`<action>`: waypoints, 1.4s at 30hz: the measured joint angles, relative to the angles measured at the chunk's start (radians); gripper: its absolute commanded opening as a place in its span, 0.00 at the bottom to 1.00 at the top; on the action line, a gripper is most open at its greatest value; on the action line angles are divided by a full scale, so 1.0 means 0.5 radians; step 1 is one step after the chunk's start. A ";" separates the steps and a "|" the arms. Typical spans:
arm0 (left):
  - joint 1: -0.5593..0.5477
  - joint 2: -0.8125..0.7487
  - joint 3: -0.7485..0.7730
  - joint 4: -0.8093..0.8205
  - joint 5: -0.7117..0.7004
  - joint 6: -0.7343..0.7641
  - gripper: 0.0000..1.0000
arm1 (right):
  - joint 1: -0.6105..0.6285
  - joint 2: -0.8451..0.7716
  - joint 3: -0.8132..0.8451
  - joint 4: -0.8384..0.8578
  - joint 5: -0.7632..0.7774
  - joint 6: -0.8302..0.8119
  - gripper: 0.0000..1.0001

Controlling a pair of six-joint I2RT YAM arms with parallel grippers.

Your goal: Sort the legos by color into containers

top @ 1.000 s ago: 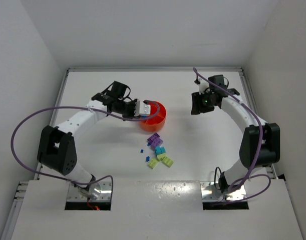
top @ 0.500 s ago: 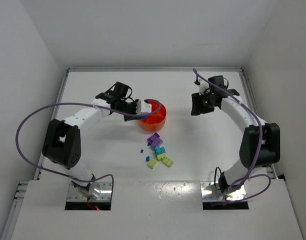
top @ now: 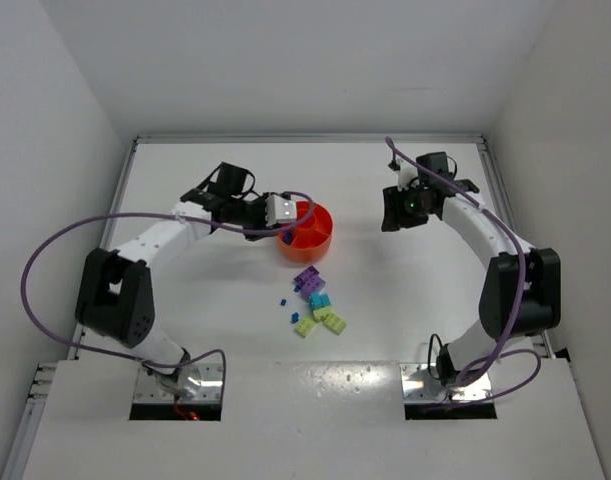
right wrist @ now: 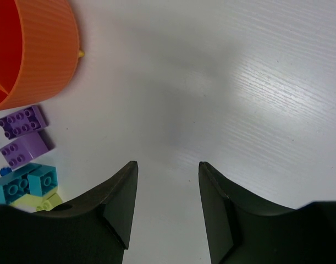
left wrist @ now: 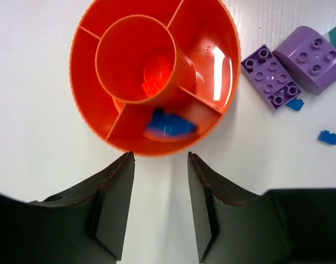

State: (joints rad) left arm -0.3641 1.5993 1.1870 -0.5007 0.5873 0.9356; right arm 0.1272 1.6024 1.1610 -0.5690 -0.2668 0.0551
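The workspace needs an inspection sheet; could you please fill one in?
Surface: white table, no spills seen.
Job's things: orange bowl holds a blurred blue brick in an outer section and orange bricks in its centre well; loose bricks lie nearby on the table.
Clutter: nothing seen.
Grippers: left gripper open, empty, at the bowl's rim; right gripper open, empty, over bare table.
Cables: purple cables loop free of the bricks.
Surroundings: white walls.

blue lego (left wrist: 170,124) in the bowl (left wrist: 209,33) looks blurred.
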 measured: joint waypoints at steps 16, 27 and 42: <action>-0.439 -0.836 -0.816 -0.067 0.058 -0.269 0.41 | 0.000 -0.047 -0.030 0.021 -0.031 0.004 0.49; -0.790 -0.684 -0.948 0.075 -0.233 -0.819 0.37 | 0.000 -0.051 -0.030 0.020 -0.039 0.004 0.49; -0.788 -0.279 -0.649 0.146 -0.613 -1.592 0.39 | 0.000 -0.051 -0.030 0.020 -0.039 0.004 0.49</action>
State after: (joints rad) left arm -0.7582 1.4597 0.8627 -0.4278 0.2810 0.1394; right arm 0.1272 1.5768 1.1461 -0.5591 -0.2863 0.0570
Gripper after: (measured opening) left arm 0.381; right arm 0.491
